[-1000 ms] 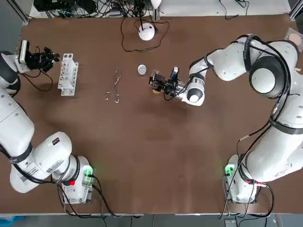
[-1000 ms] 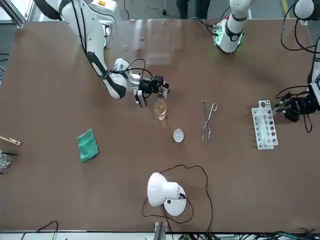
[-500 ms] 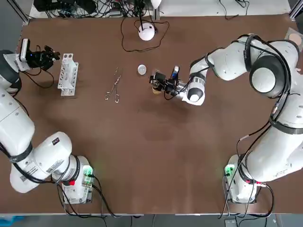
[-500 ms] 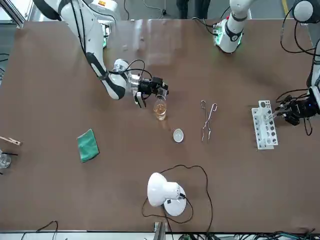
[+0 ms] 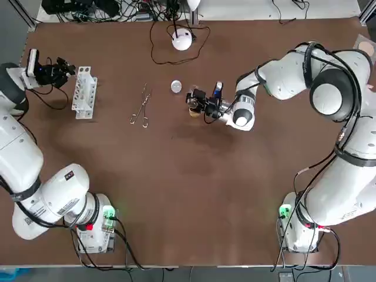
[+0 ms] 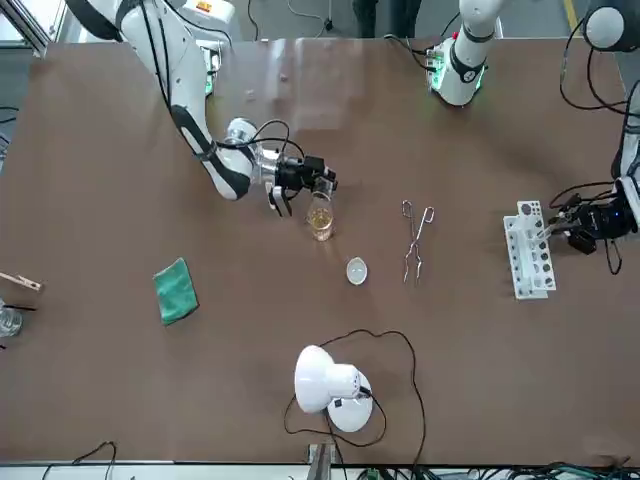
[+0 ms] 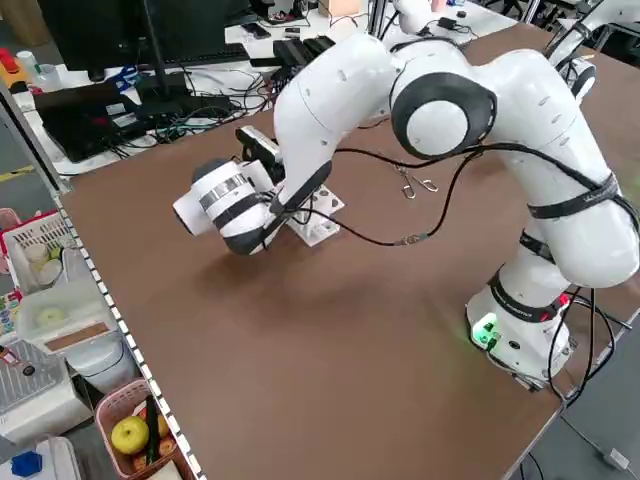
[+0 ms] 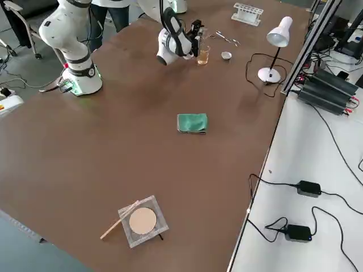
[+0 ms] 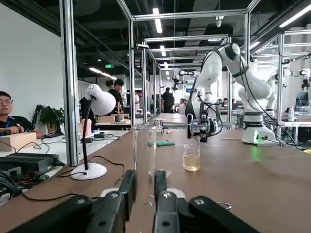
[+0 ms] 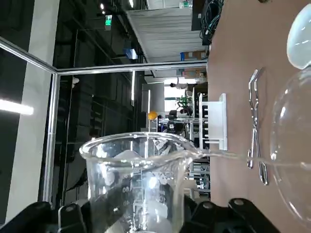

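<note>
Top view: right gripper [image 5: 194,100] has barely crept rightward, fingers still clamped on the small beaker [image 10: 138,174] tipped over the amber glass [image 5: 193,113] just above centre, so probably mid-pour; left gripper [image 5: 62,68], upper left, pinches a test tube [image 9: 145,150] by the rack [image 5: 84,93].

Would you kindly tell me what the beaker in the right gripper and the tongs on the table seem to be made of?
The beaker in the right gripper looks like clear glass: see-through, glossy glints, printed graduations; clear plastic is possible. The tongs look like bare metal: thin, silvery, shiny arms.
</note>
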### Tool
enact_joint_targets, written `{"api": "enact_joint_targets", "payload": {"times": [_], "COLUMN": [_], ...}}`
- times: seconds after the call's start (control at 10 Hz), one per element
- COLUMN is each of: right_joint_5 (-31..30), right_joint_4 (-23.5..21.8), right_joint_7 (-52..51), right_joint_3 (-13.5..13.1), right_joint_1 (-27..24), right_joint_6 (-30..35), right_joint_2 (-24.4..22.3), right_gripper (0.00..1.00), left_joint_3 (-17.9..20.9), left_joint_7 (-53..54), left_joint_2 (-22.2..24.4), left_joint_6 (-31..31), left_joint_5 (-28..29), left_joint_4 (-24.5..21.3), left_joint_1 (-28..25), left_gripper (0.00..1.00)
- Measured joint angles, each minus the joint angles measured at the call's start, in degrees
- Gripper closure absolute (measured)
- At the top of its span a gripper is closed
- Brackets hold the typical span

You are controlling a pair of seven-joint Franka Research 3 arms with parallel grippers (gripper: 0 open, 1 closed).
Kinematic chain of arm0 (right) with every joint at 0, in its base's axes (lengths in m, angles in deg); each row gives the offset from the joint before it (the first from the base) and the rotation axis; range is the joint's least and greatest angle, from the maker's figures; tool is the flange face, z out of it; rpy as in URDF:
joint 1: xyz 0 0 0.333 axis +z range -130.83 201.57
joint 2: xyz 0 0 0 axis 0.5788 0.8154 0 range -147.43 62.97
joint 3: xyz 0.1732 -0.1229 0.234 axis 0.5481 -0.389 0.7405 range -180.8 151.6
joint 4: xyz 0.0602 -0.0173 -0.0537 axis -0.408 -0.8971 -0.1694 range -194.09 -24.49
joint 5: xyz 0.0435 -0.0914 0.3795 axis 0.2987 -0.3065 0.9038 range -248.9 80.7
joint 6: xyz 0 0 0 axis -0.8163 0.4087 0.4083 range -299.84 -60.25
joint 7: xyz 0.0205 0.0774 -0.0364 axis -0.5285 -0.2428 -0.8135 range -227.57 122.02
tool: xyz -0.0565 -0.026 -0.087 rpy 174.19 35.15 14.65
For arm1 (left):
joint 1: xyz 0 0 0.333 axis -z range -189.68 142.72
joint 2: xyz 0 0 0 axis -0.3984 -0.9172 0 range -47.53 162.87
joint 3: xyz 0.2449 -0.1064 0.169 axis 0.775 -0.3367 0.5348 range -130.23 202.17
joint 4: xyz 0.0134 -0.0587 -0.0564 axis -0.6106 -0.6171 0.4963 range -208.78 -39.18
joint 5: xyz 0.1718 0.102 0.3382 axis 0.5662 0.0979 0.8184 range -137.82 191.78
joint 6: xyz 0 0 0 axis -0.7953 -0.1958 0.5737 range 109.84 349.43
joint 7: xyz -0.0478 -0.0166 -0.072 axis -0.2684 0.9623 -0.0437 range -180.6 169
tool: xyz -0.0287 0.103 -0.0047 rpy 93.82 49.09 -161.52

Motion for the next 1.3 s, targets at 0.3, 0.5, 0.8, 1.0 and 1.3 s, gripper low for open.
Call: {"api": "enact_joint_targets", "payload": {"times": [0.3, 0.5, 0.8, 1.0, 1.3], "right_joint_5": [0.0, 0.1, 0.3, 0.4, 0.5], "right_joint_4": [0.0, 0.2, 0.5, 0.8, 0.9], "right_joint_7": [1.9, 3.7, 6.3, 7.7, 10.0], "right_joint_3": [0.0, 0.0, 0.0, 0.0, 0.0], "right_joint_1": [-0.2, -0.4, -0.4, -0.5, -0.8], "right_joint_6": [0.0, 0.0, 0.0, 0.0, 0.0], "right_joint_2": [0.0, 0.0, 0.0, 0.0, 0.0], "right_gripper": [0.62, 0.62, 0.62, 0.62, 0.62], "left_joint_3": [-0.6, -0.7, -0.7, -0.8, -1.0], "left_joint_7": [0.0, 0.0, 0.2, 0.6, 0.7], "left_joint_2": [-3.1, -5.1, -7.0, -7.7, -8.7], "left_joint_6": [0.0, 0.0, 0.1, 0.1, 0.1], "left_joint_5": [-0.1, -0.5, -0.8, -0.9, -0.9], "left_joint_4": [1.3, 2.1, 2.7, 3.0, 3.9], "left_joint_1": [0.0, 0.0, -0.1, -0.1, -0.5], "left_gripper": [0.79, 0.79, 0.79, 0.79, 0.79]}}
